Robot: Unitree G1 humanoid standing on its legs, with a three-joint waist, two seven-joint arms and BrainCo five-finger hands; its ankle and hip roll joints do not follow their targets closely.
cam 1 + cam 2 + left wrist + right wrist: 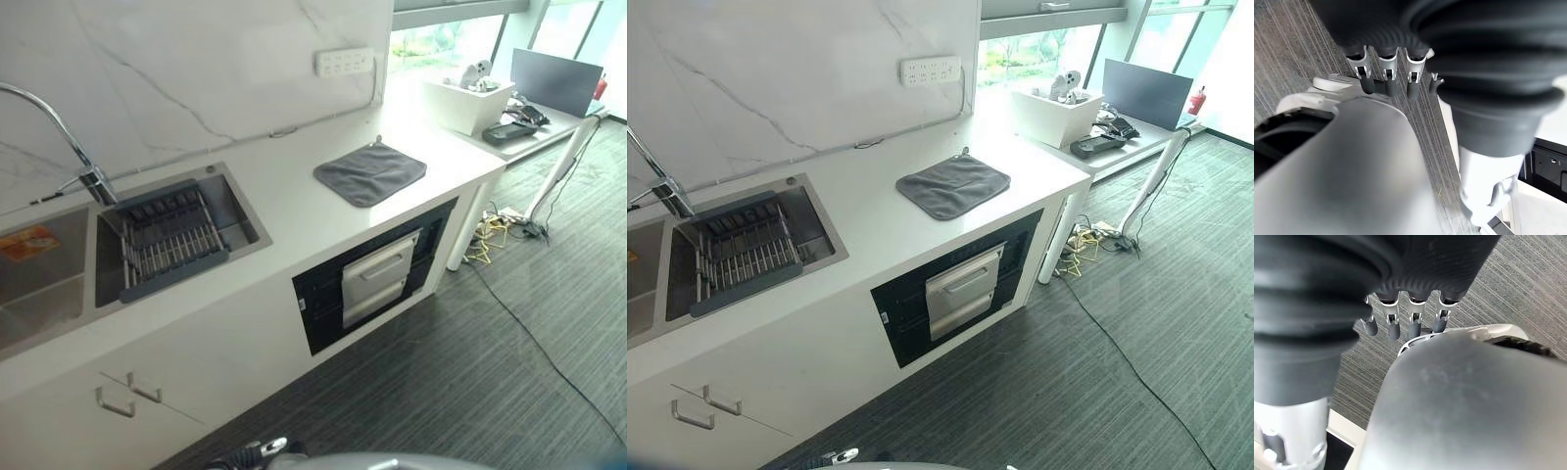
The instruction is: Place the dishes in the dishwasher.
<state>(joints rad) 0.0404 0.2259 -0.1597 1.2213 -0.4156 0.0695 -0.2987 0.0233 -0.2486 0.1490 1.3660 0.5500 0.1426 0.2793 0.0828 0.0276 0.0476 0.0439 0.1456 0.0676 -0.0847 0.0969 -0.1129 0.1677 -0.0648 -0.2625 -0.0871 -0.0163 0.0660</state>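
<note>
The dishwasher [377, 279] is a black panel with a silver front and handle, set under the white counter [284, 211] and closed. A grey dish rack [167, 240] lies across the right sink basin [240, 211]; I cannot make out any dishes in it. My left hand [1388, 73] hangs above the carpet in the left wrist view, fingers straight and holding nothing. My right hand [1413, 316] hangs the same way in the right wrist view, also with nothing in it. Both hands are well away from the counter.
A curved tap [69, 137] stands behind the sink. A grey cloth [370, 172] lies on the counter above the dishwasher. A white box [467, 101] and a dark screen [554, 80] sit on the side desk at right. Cables [495, 230] trail over the striped carpet [470, 382].
</note>
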